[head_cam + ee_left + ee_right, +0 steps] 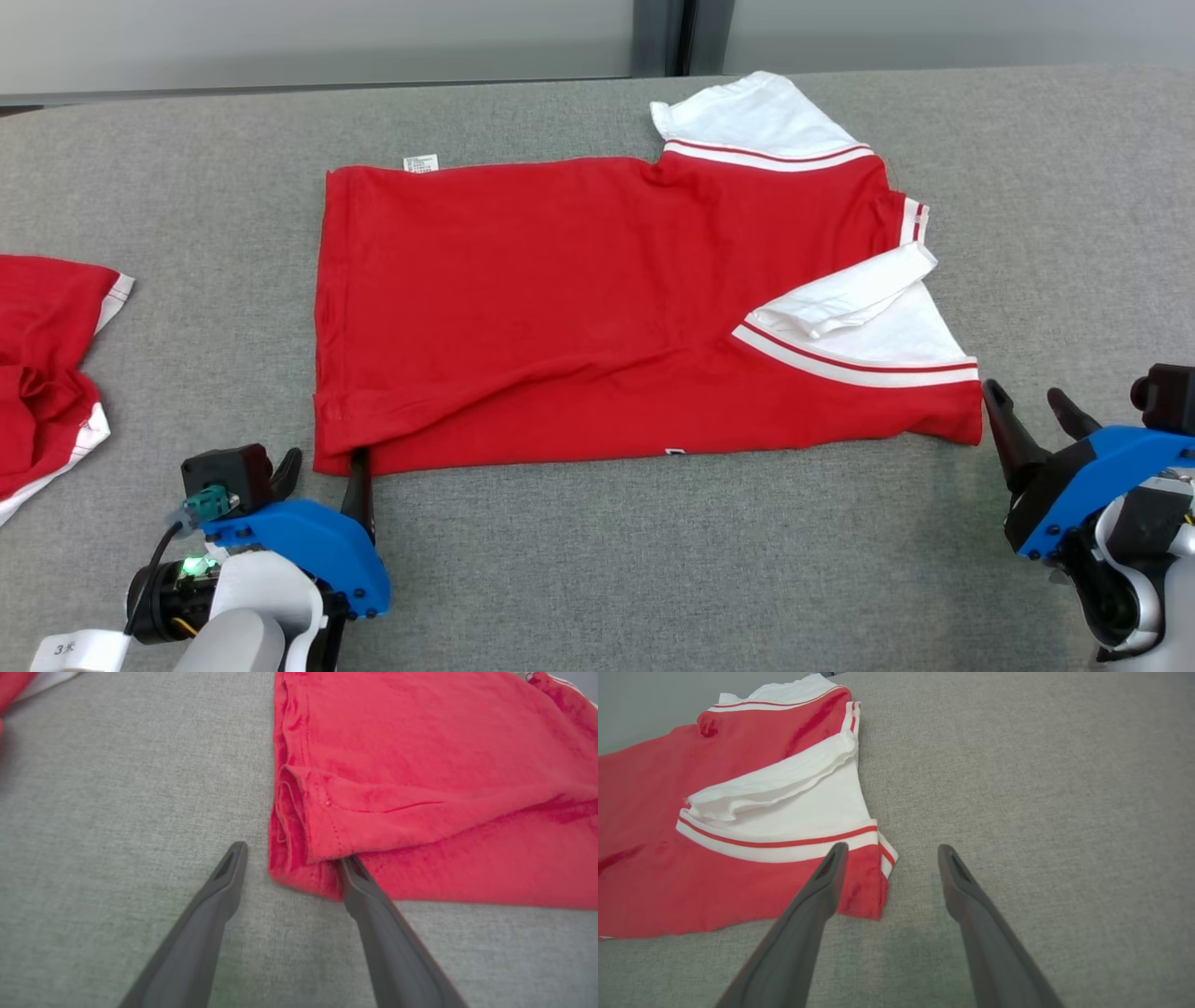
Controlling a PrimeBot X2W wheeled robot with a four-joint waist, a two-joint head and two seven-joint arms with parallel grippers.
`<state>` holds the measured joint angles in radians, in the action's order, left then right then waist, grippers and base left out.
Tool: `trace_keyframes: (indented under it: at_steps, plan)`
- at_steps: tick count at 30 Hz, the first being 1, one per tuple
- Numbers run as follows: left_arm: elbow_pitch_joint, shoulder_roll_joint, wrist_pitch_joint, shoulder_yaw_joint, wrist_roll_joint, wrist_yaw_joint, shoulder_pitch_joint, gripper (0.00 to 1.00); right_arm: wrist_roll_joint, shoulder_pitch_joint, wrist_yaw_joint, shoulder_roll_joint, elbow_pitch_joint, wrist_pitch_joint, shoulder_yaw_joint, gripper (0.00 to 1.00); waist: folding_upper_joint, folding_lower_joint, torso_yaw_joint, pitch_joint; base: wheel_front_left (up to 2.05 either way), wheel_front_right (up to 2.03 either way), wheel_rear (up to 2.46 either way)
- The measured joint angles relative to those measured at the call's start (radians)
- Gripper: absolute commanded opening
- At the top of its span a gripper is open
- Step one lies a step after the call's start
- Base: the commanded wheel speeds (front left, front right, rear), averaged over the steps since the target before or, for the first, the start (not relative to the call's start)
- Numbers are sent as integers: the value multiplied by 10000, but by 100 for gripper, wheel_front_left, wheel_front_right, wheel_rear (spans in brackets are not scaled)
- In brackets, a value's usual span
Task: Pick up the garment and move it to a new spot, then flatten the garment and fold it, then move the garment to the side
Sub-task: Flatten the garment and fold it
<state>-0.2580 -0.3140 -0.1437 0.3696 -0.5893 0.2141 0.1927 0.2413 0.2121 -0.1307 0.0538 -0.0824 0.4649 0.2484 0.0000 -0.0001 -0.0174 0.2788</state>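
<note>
The garment (597,299) is a red shirt with white, red-striped sleeves, lying folded in half lengthwise on the grey table. My left gripper (322,476) stands open at its near left corner (303,858); one finger tip touches the hem, the other rests on bare cloth-covered table. My right gripper (1032,411) is open at the near right corner (868,891), with nothing between its fingers. The near sleeve (784,798) lies folded over the shirt body.
A second red and white garment (47,364) lies crumpled at the table's left edge. The grey table (653,560) runs wide in front of the shirt and to its right. A pale wall stands behind the far edge.
</note>
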Motion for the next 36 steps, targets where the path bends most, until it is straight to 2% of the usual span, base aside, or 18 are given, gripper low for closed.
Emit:
trace_keyframes:
  at_steps: [10, 13, 14, 15, 16, 21, 28, 36]
  plan:
    - [-378, 90, -59, -15, -115, 79, 280, 100, -17, 537, 0, -29, -1611, -261, -182, 100, 0, 0, 53, 199, 0, 0, 0]
    - [-476, 125, -142, 2, -196, 38, 348, 87, 29, 700, 0, -27, -2077, -364, -291, 100, 0, 0, 93, 247, 0, 0, 0]
    - [-500, 128, -171, 13, -209, 6, 353, 52, 58, 770, 0, -8, -2222, -370, -322, 42, 0, 0, 106, 259, 0, 0, 0]
    - [-522, 130, -236, 23, -272, -36, 365, 36, 58, 818, 2, -2, -2336, -399, -384, 16, 0, 0, 119, 268, 0, 0, 0]
    - [-533, 138, -305, 40, -322, -65, 384, 0, 82, 869, 2, 17, -2420, -445, -451, 0, 0, 0, 132, 273, 0, 0, 0]
    - [-487, 245, -732, 165, -623, -291, 414, 0, 94, 854, 2, -19, -2389, -575, -550, 0, 0, 1, 221, 167, 0, 0, 0]
    - [468, 92, -974, -209, -1271, -295, -244, 0, 263, 141, 0, -44, -1020, -476, -268, 0, 0, 2, 217, -186, 0, 0, 0]
    - [2391, -575, -1766, -525, -1695, 92, -1580, 0, 744, -1443, -2, -52, 746, 681, -79, 0, 0, 2, 149, -513, 0, 0, 0]
